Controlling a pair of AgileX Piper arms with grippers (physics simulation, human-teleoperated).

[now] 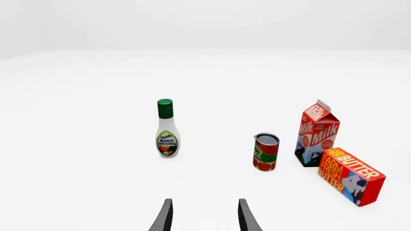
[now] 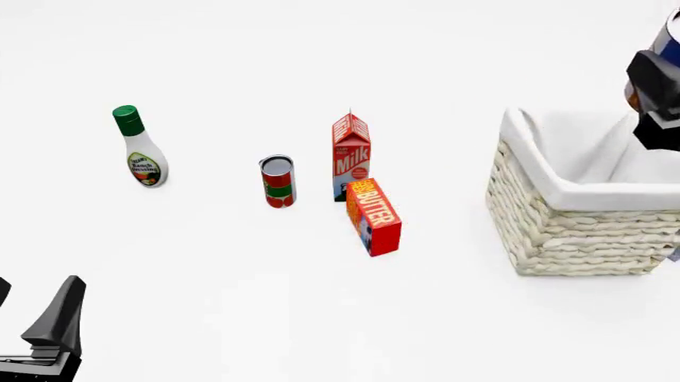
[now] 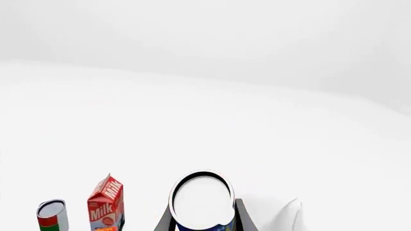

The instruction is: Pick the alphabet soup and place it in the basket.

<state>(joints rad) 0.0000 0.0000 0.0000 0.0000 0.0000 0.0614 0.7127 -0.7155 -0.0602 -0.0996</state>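
Note:
The alphabet soup (image 3: pixel 201 201), a can with a silver-white top and a blue label, sits between the fingers of my right gripper (image 3: pixel 202 214), which is shut on it. In the front view the right gripper (image 2: pixel 657 95) holds the can (image 2: pixel 671 36) at the far right edge, above the far right part of the basket (image 2: pixel 574 231), a large cream wicker basket with white cloth lining. A corner of the lining shows in the right wrist view (image 3: pixel 290 214). My left gripper (image 1: pixel 204 219) is open and empty, low at the front left (image 2: pixel 48 322).
A ranch dressing bottle (image 2: pixel 139 148) stands at the left. A red-and-green can (image 2: pixel 277 181), a milk carton (image 2: pixel 352 155) and a butter box (image 2: pixel 373 216) cluster in the middle, left of the basket. They also show in the left wrist view: bottle (image 1: pixel 167 129), can (image 1: pixel 265 152), carton (image 1: pixel 317 134), butter (image 1: pixel 351 175).

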